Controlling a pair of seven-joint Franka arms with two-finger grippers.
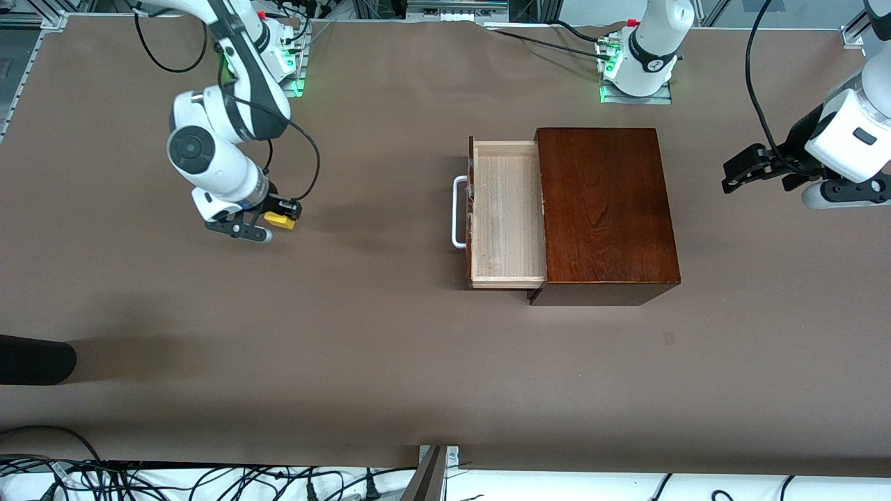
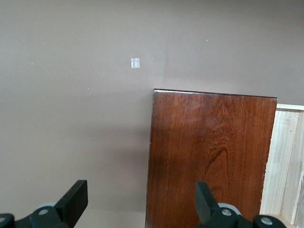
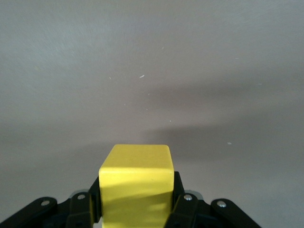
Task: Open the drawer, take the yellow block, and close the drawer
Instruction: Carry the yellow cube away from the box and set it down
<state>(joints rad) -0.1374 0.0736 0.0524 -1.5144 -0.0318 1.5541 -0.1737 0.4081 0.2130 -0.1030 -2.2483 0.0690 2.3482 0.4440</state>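
The drawer (image 1: 505,209) stands pulled out of the dark mahogany box (image 1: 605,209), its pale tray bare inside and its white handle (image 1: 458,212) facing the right arm's end of the table. My right gripper (image 1: 275,224) hangs low over the table at that end, shut on the yellow block (image 1: 280,220). In the right wrist view the block (image 3: 135,183) sits squeezed between the black fingers (image 3: 183,204). My left gripper (image 1: 731,176) waits open and empty in the air toward the left arm's end; its wrist view shows the box (image 2: 209,152) and a strip of the drawer (image 2: 285,161).
A black object (image 1: 35,358) juts in at the right arm's end, nearer the front camera. A small tape mark (image 1: 669,338) lies on the brown table cover nearer the camera than the box. Cables (image 1: 209,480) run along the near table edge.
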